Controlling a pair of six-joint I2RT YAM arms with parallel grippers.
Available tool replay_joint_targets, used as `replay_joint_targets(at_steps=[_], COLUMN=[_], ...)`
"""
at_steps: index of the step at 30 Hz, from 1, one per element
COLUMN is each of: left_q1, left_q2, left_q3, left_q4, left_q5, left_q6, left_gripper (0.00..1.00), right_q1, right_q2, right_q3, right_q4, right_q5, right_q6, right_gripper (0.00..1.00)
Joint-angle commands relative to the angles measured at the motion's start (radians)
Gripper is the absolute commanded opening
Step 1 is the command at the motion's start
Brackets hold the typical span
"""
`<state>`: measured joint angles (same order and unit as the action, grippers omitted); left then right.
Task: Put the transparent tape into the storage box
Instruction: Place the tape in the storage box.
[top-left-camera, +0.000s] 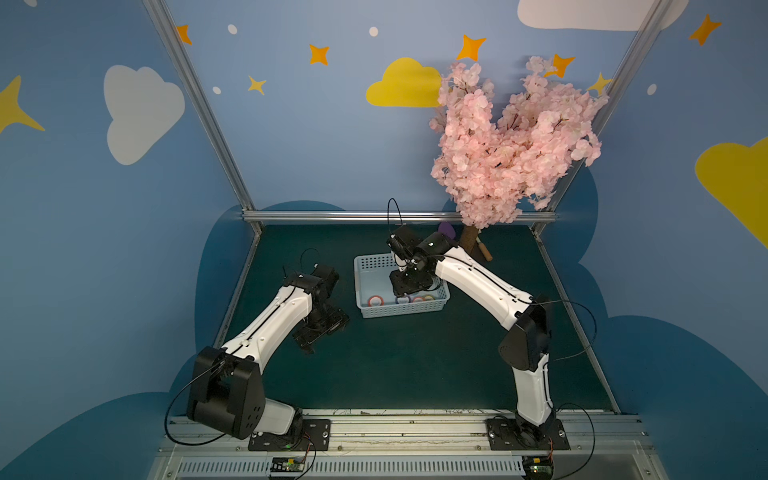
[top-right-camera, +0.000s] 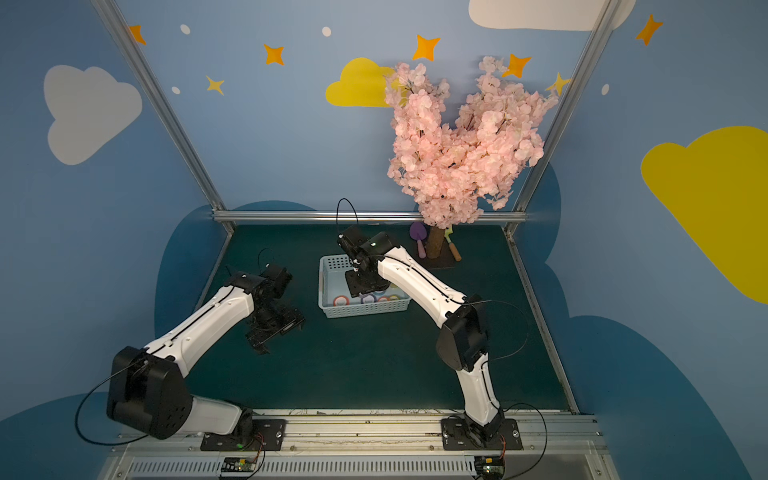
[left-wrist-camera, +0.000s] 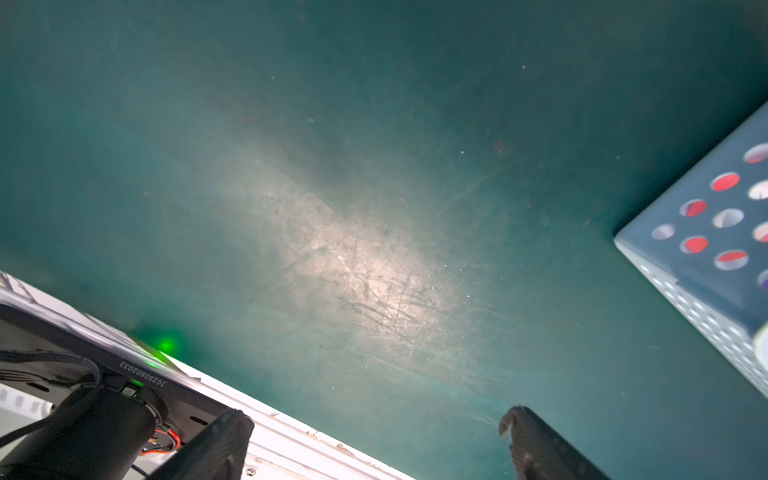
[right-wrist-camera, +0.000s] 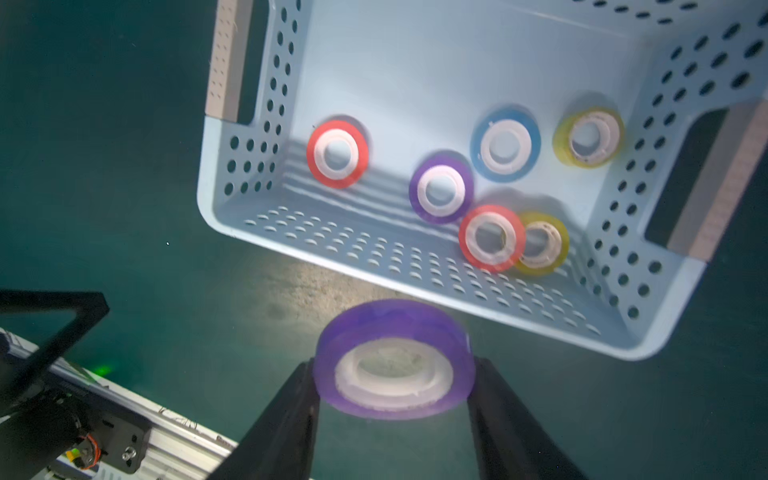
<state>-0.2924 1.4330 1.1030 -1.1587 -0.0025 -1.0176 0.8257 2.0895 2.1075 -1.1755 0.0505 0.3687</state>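
Right gripper (right-wrist-camera: 394, 374) clamps the translucent purple tape roll (right-wrist-camera: 395, 328) flat across its outer rim, above the pale blue perforated plastic storage box (top-left-camera: 360, 291) at frame centre in both top views. Presumably this is for a level drop beside the coloured rolls (right-wrist-camera: 440, 187) inside. Left gripper (top-left-camera: 318, 332) gapes empty, left of centre.

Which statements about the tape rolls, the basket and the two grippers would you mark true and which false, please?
1. The right gripper is shut on a purple tape roll. True.
2. The storage box is empty. False: six rolls lie in it, one of them a blue roll.
3. The left gripper holds a red roll. False: it is open and holds nothing.
4. Inside the box, a red roll overlaps a yellow roll. True.
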Motion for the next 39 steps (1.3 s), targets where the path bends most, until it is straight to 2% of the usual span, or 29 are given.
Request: replay_joint_targets(at_steps=[1, 8, 23, 39], left_q1=[0.006, 0.007, 0.01, 0.01], left_q2=[0.001, -0.026, -0.117, -0.164], left_q3=[0.017, -0.007, -0.085, -0.127], left_q4=[-0.026, -0.005, 0.085, 0.121], left_q5=[0.002, 0.033, 0.099, 0.121], left_q6=[0.075, 0.188, 0.304, 0.341], left_gripper=[1.0, 1.0, 1.0, 1.0], right_q1=[-0.007, -0.013, -0.029, -0.034], right_q2=[0.079, 0.239, 0.375, 0.453], right_q3=[0.111, 0.275, 0.265, 0.266], right_q4=[-0.032, -0.003, 0.312, 0.388], right_q5=[-0.011, -0.041, -0.025, -0.06], right_q6=[-0.04, -0.072, -0.107, -0.099], right_gripper=[0.51, 0.51, 0.51, 0.51])
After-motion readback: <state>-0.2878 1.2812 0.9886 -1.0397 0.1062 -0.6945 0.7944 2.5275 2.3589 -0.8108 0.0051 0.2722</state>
